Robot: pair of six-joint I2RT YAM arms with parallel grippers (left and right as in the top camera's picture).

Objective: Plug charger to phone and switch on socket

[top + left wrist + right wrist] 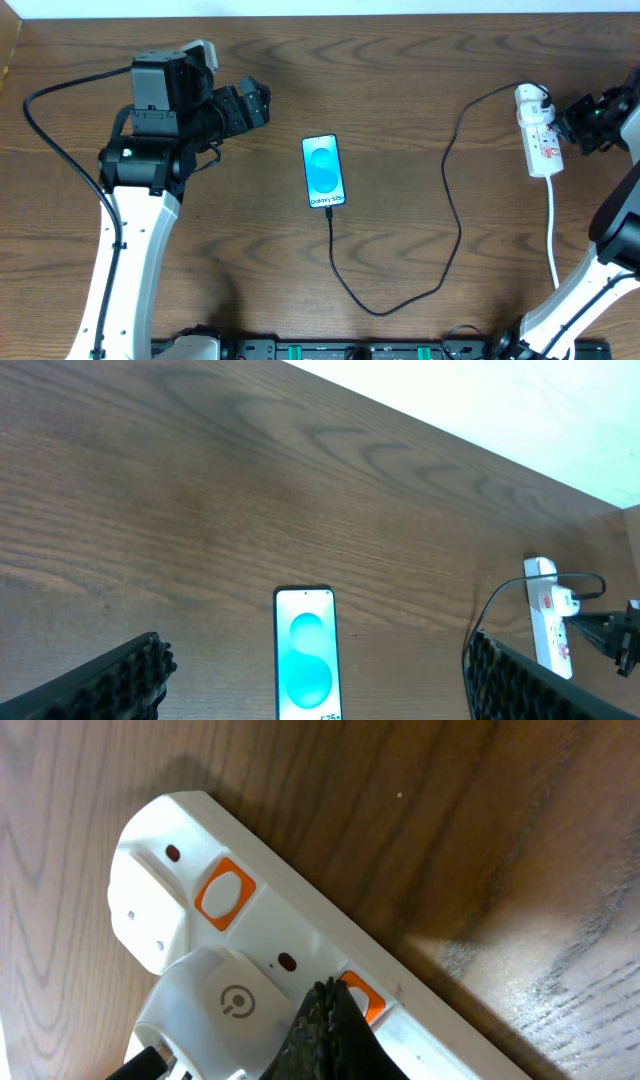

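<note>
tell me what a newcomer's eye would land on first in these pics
The phone, its screen glowing cyan, lies in the middle of the dark wooden table. A thin black charger cable loops from its lower end round to the white power strip at the right edge. There the right gripper, shut, points its tip at an orange switch.
</note>
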